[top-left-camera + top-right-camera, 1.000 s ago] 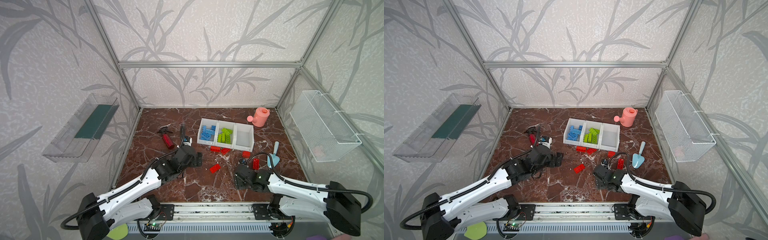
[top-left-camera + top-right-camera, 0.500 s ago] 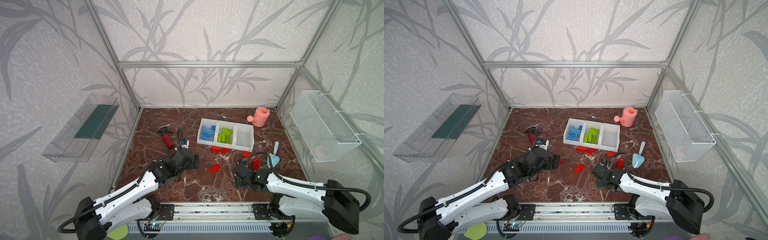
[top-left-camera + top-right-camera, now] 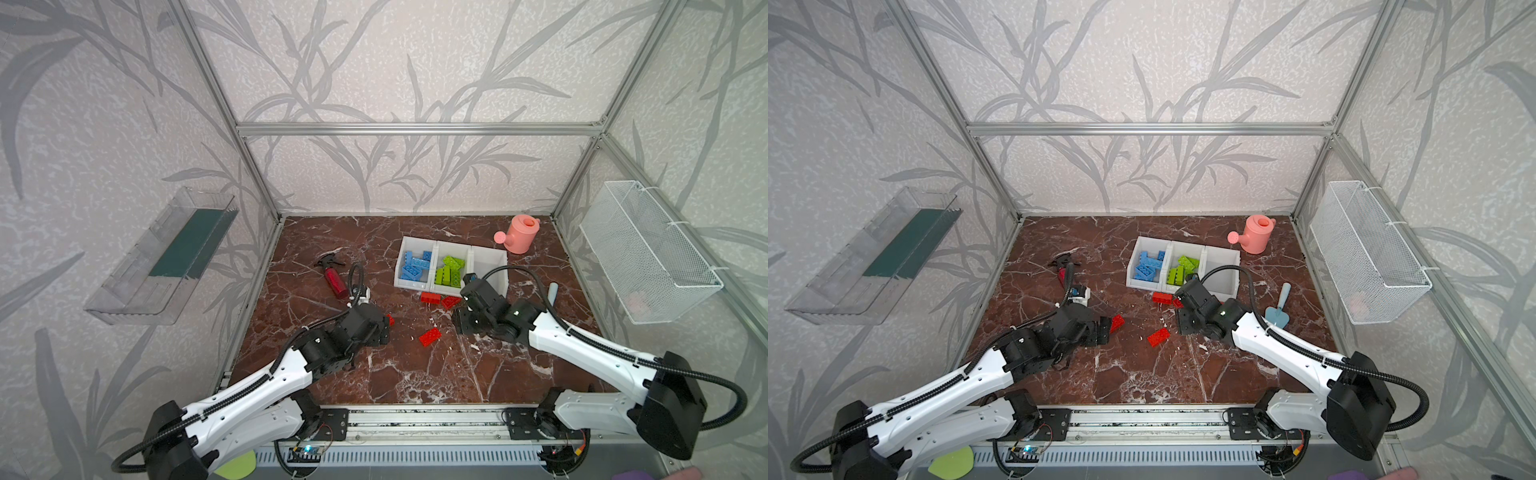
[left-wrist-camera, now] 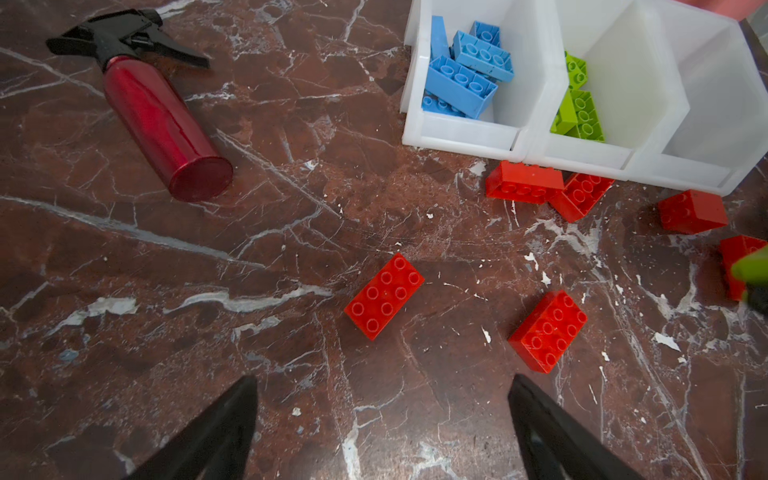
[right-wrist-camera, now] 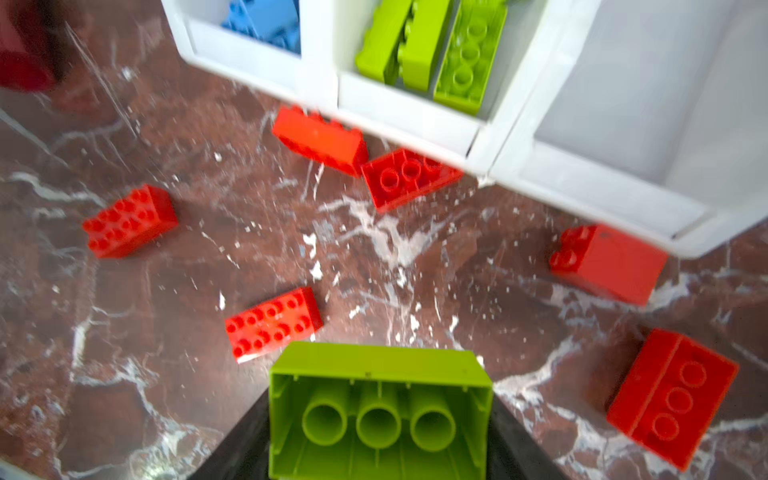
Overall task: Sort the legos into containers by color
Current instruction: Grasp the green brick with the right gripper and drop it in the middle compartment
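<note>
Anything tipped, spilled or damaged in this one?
The red spray bottle lies on its side left of the containers. White flecks dot the marble among the loose red legos; chips or veining, I cannot tell. Nothing else stands out.

Six red legos [image 5: 272,322]; three containers [image 4: 461,135]; one watering can [image 3: 521,235].

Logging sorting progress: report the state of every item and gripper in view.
Left gripper: open, empty.
Right gripper: shut on a lime green brick.
Left bin: holds blue bricks.
Middle bin: holds green bricks.
Right bin: empty.
Red bricks: loose on the table, unsorted.
Spray bottle: lying on its side.
Watering can: upright.
Trowel: lying flat.
</note>
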